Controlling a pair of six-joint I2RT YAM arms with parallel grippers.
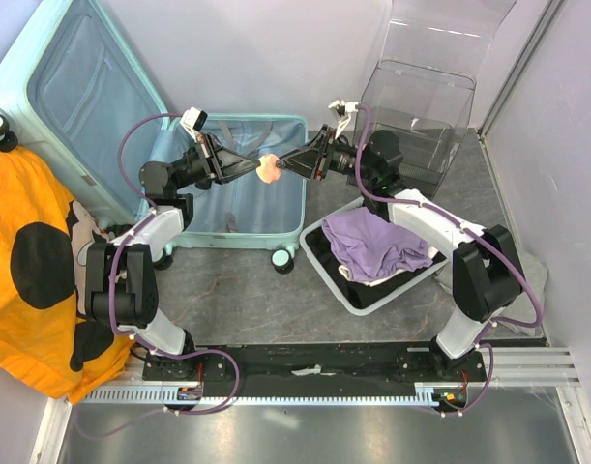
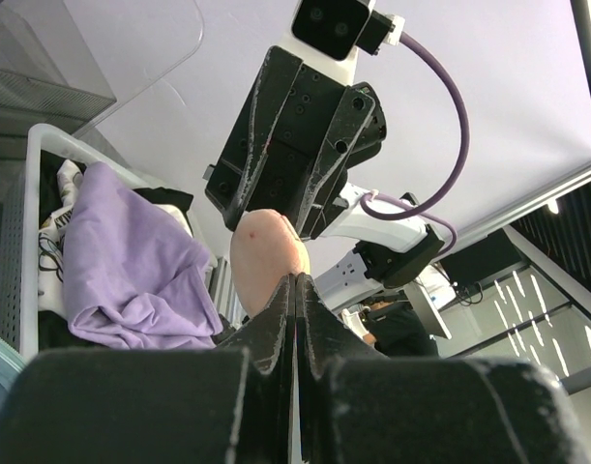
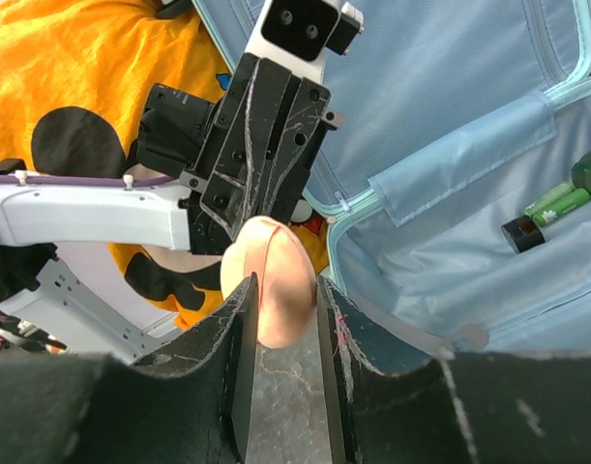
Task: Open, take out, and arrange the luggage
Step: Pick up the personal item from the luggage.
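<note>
**Top view:** the luggage [image 1: 242, 205] lies open at far left. Above its lower shell, the left pincer [image 1: 257, 169] and right pincer [image 1: 283, 165] meet tip to tip along a left–right line, with a peach-coloured item [image 1: 270, 172] between them.

**Left wrist view:** the left pincer [image 2: 293, 286] is closed on the item's [image 2: 266, 253] edge.

**Right wrist view:** the right pincer [image 3: 281, 286] sits narrow astride the item [image 3: 276, 307]; whether it grips firmly cannot be told.
</note>
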